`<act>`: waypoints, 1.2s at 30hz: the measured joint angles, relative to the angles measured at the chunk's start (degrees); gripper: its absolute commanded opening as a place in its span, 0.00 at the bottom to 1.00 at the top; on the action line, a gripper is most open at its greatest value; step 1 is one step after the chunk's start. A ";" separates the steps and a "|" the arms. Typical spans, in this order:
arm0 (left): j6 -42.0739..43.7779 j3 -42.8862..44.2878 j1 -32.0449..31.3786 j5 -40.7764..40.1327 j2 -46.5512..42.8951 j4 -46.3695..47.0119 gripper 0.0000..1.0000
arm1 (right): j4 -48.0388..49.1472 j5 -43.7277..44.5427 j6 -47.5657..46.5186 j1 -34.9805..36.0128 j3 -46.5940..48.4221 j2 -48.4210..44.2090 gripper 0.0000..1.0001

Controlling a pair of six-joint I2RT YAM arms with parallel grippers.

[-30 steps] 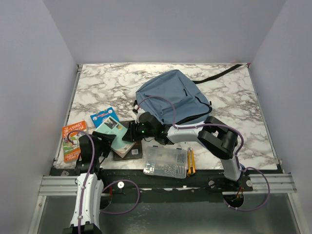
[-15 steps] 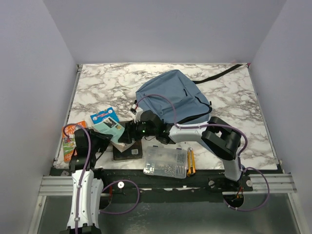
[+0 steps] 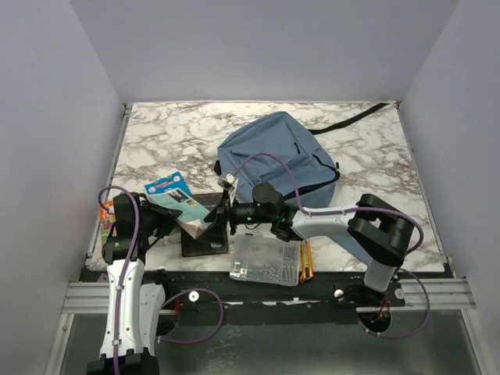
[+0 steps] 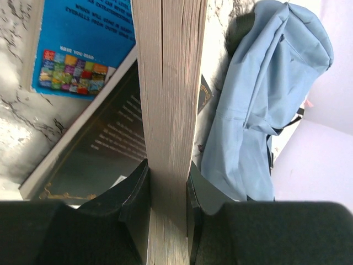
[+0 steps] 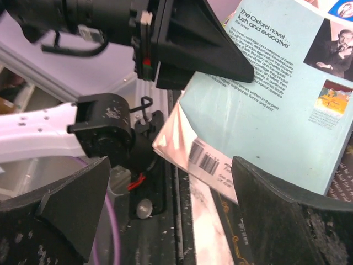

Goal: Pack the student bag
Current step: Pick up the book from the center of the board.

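The student bag (image 3: 277, 156), a blue-grey backpack, lies at the middle of the table, also visible in the left wrist view (image 4: 265, 110). My left gripper (image 3: 172, 219) (image 4: 168, 185) is shut on a pale teal paperback (image 3: 187, 209), clamping its page block (image 4: 168, 99) edge-on, tilted above the table. My right gripper (image 3: 224, 212) (image 5: 176, 212) stands open just right of that book's barcode corner (image 5: 265, 110), its fingers (image 5: 71, 204) clear of the cover.
A dark hardcover (image 3: 205, 238) (image 4: 105, 143) lies under the held book. A blue booklet (image 3: 168, 186) (image 4: 77, 44) lies behind it, an orange book (image 3: 105, 215) at the left edge. A clear plastic box (image 3: 266, 262) and an orange-yellow item (image 3: 305, 262) sit at the front edge.
The right gripper has opened and let go of the teal paperback. The left gripper has shut on it and now holds it alone, slightly raised.
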 measured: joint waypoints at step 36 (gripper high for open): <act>-1.25 19.12 -0.83 12.04 10.23 -6.60 0.73 | -3.26 69.90 -57.72 20.85 6.82 1.95 0.01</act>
